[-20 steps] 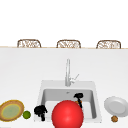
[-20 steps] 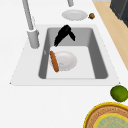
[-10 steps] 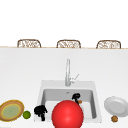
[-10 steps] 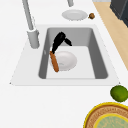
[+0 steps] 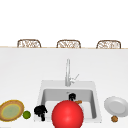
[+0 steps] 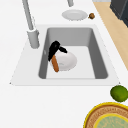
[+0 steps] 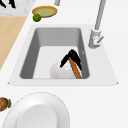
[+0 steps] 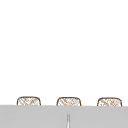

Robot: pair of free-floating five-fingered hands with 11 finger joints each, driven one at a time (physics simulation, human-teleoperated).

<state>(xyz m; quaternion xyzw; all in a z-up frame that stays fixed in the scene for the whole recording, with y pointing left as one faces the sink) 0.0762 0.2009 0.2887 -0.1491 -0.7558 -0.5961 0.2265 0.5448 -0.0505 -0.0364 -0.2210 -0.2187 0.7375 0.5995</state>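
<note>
My right hand [image 5: 72,96] is low inside the sink [image 5: 43,96]. In the left side view this hand [image 6: 55,49] reaches down onto the upper end of an orange-brown stick-shaped thing [image 6: 55,64]. That thing leans on a white bowl [image 6: 67,61] on the sink floor. Seen from the right, the hand [image 7: 71,55] has its fingers spread and pointing down on either side of the stick [image 7: 75,69], not closed round it. The bowl [image 7: 61,70] lies just under them. My left hand [image 5: 40,111] hovers in front of the counter, to the left of the sink.
A big red ball [image 5: 67,115] blocks part of the front view of the sink. The faucet [image 5: 67,73] stands behind the basin. A yellow-rimmed plate [image 5: 11,110] and a lime [image 5: 26,114] lie at the left. At the right are a white plate [image 5: 116,106] and a small brown thing [image 5: 114,118].
The right hand has come down from above the basin onto the stick's upper end. The stick, the bowl and the left hand have stayed put.
</note>
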